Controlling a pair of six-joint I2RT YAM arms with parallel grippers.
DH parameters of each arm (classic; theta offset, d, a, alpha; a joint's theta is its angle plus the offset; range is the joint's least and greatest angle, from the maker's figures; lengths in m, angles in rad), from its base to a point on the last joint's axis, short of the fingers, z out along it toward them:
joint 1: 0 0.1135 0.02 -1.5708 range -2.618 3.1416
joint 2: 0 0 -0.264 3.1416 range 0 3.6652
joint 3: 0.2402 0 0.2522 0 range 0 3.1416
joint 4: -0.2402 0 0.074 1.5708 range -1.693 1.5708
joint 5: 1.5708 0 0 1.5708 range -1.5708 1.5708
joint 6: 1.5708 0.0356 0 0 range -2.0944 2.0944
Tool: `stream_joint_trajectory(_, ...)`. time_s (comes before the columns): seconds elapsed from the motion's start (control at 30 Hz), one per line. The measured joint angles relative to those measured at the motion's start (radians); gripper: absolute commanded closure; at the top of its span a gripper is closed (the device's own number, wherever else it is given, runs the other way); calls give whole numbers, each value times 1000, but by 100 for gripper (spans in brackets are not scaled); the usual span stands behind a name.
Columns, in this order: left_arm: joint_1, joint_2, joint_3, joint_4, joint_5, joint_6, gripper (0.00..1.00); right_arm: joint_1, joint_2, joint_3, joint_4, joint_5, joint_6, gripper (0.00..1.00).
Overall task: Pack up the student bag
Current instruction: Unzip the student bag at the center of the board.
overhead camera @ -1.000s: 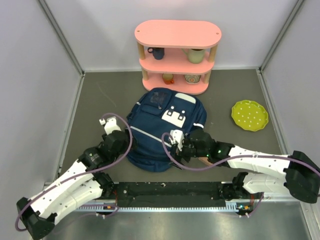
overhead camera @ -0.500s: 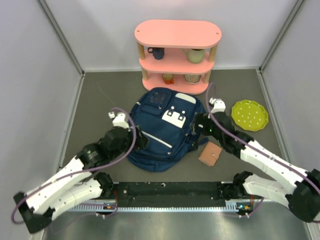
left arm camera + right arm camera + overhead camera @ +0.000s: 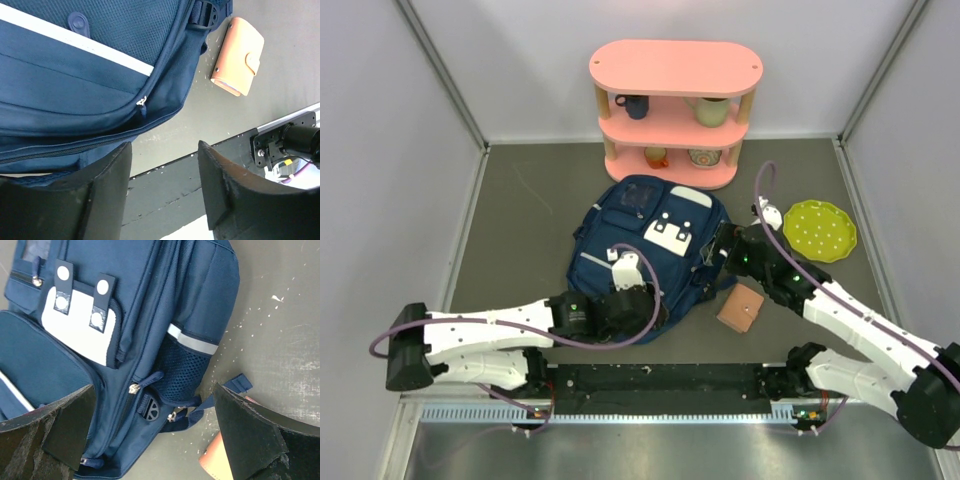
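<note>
Navy student bag (image 3: 645, 255) lies flat on the table (image 3: 520, 220) with zips seemingly shut, tan wallet (image 3: 741, 307) outside just beside its edge, my left gripper (image 3: 162, 150) and right gripper (image 3: 154, 390) both spread empty over it, so I judge packing barely started.

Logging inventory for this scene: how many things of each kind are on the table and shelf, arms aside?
navy backpack: 1
tan wallet: 1
green plate: 1
pink shelf unit: 1
mugs, middle tier (dark blue mug, pale mug): 2
small crockery, bottom tier (orange piece, patterned bowl): 2
Total: 8
</note>
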Motion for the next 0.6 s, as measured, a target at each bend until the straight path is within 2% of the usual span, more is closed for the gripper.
stream_joint_trajectory(0.1, -52, 46, 0, 7, -42, -89, 47, 0, -21, 0, 3, -11, 20, 1)
stream_joint_trajectory(0.27, -121, 186, 32, -3, -127, -222, 46, 0, -35, -1, 3, -26, 26, 1)
stream_joint_trajectory(0.47, -137, 357, 163, -98, -277, -383, 44, 0, -64, -2, 4, -56, 29, 1)
stream_joint_trajectory(0.6, -137, 385, 207, -159, -369, -475, 43, 0, -77, -3, 7, -70, 29, 1)
